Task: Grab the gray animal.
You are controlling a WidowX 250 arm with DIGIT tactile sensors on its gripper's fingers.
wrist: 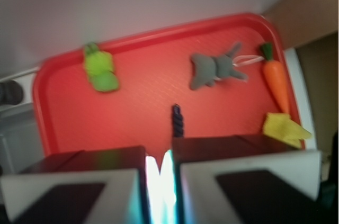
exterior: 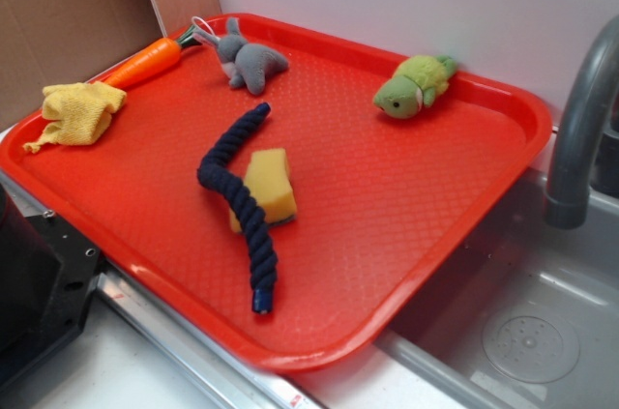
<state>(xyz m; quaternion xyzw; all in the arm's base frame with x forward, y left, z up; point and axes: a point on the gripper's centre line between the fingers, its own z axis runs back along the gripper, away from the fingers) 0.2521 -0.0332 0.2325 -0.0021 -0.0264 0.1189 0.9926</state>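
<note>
The gray animal (exterior: 250,62) lies on its side at the far left part of the red tray (exterior: 406,235), close to the back rim; its two long ears point toward the corner, and a white string loop (exterior: 200,28) sticks out past them; in the wrist view the same toy (wrist: 214,69) sits in the upper right of the tray, ears and loop turned toward the carrot. Just beside the loop, the orange carrot (exterior: 145,62) rests along the left rim with its green top nearest the toy; whether loop and carrot touch I cannot tell. Next to the carrot's thin end a crumpled yellow cloth (exterior: 79,112) lies at the left edge of the tray. Nearer the middle, a dark blue rope (exterior: 238,198) curves from just below the toy down toward the front rim; it passes over the edge of a yellow sponge (exterior: 271,187). A green plush turtle (exterior: 414,87) sits by the back rim, well apart from the gray toy on its right. Past the tray's right side stands a gray faucet (exterior: 580,129) over a steel sink (exterior: 522,322).

The gripper (wrist: 160,181) fills the bottom of the wrist view, hanging above the near part of the tray; its two fingers (wrist: 74,187) are clenched almost together with only a thin bright slit between them, and nothing is held.
</note>
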